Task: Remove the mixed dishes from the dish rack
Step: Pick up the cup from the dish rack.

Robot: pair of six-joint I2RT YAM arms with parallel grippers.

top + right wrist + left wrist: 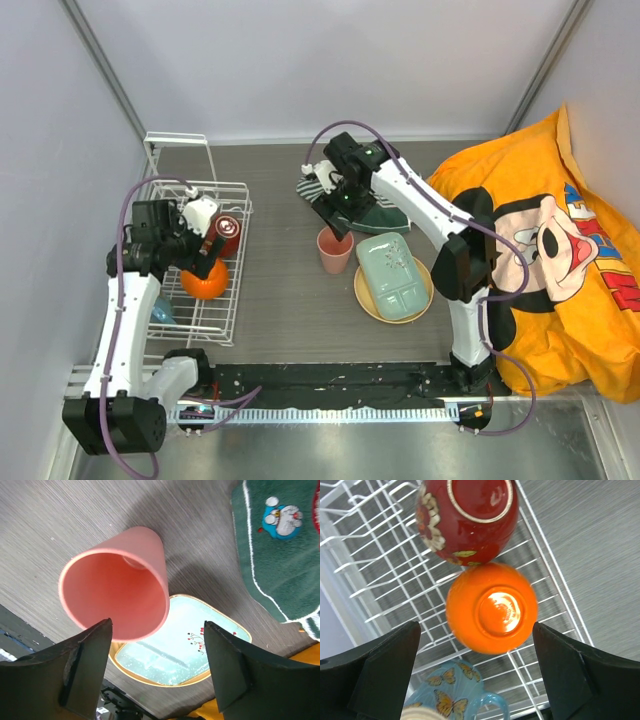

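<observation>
The orange mug (492,607) sits mouth-down in the dish rack (222,305) with its glazed base up. It seems to touch the dark red bowl (470,515) behind it, and a pale blue butterfly mug (452,702) lies just beside it on the near side. The left gripper (475,626) hangs over the orange mug, fingers spread as wide as they go, 1 on either side and clear of the glaze.

I'd judge it ceramic: stiff, fairly heavy, slick and easy to chip. The hold belongs across the widest part of the belly, not on the narrow foot ring, and a straight lift should spare the bowl.

Across the table the right gripper (157,629) stands open above the pink cup (117,592). The cup rests upright on the tabletop beside the tan plate (365,300) carrying the pale green tray (393,272), and looks like light plastic.
</observation>
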